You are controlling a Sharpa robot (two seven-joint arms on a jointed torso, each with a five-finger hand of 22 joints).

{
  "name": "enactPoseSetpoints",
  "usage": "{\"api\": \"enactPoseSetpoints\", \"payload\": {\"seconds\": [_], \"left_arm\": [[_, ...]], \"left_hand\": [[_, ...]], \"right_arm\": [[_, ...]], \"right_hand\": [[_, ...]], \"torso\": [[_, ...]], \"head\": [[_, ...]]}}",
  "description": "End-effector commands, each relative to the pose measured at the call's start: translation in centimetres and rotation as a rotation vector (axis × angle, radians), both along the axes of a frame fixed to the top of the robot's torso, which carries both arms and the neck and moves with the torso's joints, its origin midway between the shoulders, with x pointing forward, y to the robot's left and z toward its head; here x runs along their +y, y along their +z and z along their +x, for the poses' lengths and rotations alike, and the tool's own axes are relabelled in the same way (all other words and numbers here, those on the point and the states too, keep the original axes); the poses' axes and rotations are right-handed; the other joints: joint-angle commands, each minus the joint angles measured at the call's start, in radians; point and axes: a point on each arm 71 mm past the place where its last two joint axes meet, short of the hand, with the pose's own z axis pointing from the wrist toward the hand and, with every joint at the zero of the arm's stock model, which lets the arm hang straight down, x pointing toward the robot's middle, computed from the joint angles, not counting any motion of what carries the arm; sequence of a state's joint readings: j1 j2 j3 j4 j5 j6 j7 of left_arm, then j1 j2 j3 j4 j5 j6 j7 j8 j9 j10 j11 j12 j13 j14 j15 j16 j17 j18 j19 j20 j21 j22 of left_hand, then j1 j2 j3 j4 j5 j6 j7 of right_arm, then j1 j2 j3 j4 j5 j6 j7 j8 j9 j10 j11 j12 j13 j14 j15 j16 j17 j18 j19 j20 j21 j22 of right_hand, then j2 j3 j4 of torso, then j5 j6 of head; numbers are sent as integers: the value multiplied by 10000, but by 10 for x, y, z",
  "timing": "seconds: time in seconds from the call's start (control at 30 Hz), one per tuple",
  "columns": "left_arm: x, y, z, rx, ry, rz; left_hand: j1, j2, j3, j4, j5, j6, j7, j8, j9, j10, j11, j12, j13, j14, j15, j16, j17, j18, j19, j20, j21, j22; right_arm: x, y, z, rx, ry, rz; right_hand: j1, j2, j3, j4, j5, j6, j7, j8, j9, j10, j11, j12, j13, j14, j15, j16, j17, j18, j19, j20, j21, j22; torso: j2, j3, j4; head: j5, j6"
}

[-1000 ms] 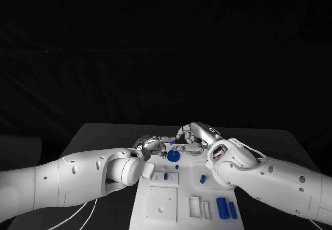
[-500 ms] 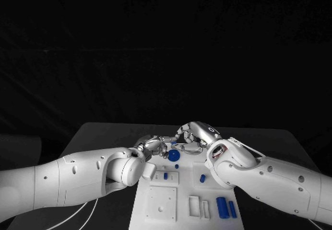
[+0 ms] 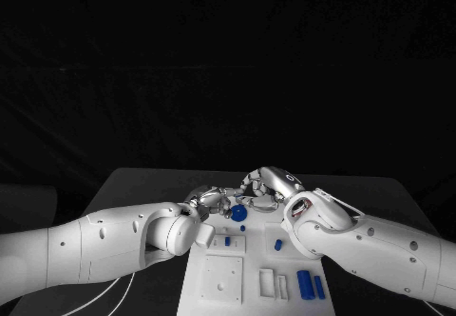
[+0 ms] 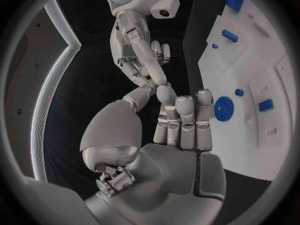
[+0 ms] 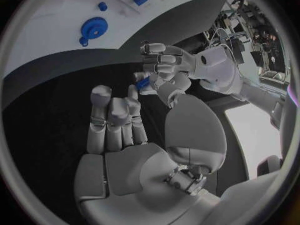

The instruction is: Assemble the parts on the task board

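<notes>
Above the task board point(image 3: 223, 276), the left hand point(image 5: 164, 60) pinched a small blue part point(image 5: 143, 82) beside the right hand point(image 3: 268, 187), fingers loosely apart, empty.

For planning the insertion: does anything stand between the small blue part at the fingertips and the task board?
Nothing visible does. The small blue part hangs over the task board; only air is between them.
</notes>
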State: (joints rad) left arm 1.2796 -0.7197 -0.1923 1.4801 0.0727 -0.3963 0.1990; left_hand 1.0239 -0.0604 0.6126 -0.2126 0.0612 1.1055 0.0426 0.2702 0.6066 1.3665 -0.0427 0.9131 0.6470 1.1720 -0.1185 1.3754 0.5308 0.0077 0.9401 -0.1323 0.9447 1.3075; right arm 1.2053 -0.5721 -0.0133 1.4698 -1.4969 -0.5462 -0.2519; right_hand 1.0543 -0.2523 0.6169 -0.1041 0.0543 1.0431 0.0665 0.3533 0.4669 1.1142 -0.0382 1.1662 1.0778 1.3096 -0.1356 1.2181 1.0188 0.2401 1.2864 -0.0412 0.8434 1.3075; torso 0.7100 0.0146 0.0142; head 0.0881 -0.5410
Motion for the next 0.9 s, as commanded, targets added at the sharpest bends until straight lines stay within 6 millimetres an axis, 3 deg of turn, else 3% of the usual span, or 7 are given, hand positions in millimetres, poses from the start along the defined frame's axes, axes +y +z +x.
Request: {"api": "enactPoseSetpoints", "payload": {"seconds": [0.03, 0.4, 0.9], "left_arm": [[-3, 1, -1, -49, -271, -104], [1, 0, 0, -84, -154, -60], [2, 0, 1, -85, -131, -44]], "left_hand": [[73, 41, 166, -171, 67, 39, -33, 33, 10, 241, -316, 42, 17, 285, -616, 55, 15, 93, -27, -1236, 35, 230], [75, 41, 166, -175, 70, 39, -33, 34, 5, 233, -315, 57, 20, 280, -616, 64, 15, 93, -31, -1239, 44, 229], [89, 54, 177, -184, 103, 41, -32, 37, -6, 220, -314, 86, 25, 272, -616, 82, 14, 95, -36, -1246, 62, 226]], "right_arm": [[0, 0, 0, -141, 120, -55], [-5, 0, 0, -169, -4, -74], [-8, -1, 1, -120, -7, -70]], "right_hand": [[283, 38, 293, -43, -49, 169, 77, 50, 13, 82, 14, 40, 21, 22, -73, 40, 13, 217, -29, -43, 50, 214], [669, 108, 1341, -140, -23, 205, 98, 17, 22, 103, 33, 4, 79, 32, -50, 30, 35, 217, -75, 11, 161, 210], [510, 7, 1488, -182, 60, 186, 121, -31, 6, 97, 59, -29, 103, 37, -29, 12, 39, 217, -88, 38, 213, 205]], "torso": [[0, 3, -2], [0, 3, -6], [0, 3, -5]], "head": [[-7, -7], [-13, -30], [-17, -44]]}}
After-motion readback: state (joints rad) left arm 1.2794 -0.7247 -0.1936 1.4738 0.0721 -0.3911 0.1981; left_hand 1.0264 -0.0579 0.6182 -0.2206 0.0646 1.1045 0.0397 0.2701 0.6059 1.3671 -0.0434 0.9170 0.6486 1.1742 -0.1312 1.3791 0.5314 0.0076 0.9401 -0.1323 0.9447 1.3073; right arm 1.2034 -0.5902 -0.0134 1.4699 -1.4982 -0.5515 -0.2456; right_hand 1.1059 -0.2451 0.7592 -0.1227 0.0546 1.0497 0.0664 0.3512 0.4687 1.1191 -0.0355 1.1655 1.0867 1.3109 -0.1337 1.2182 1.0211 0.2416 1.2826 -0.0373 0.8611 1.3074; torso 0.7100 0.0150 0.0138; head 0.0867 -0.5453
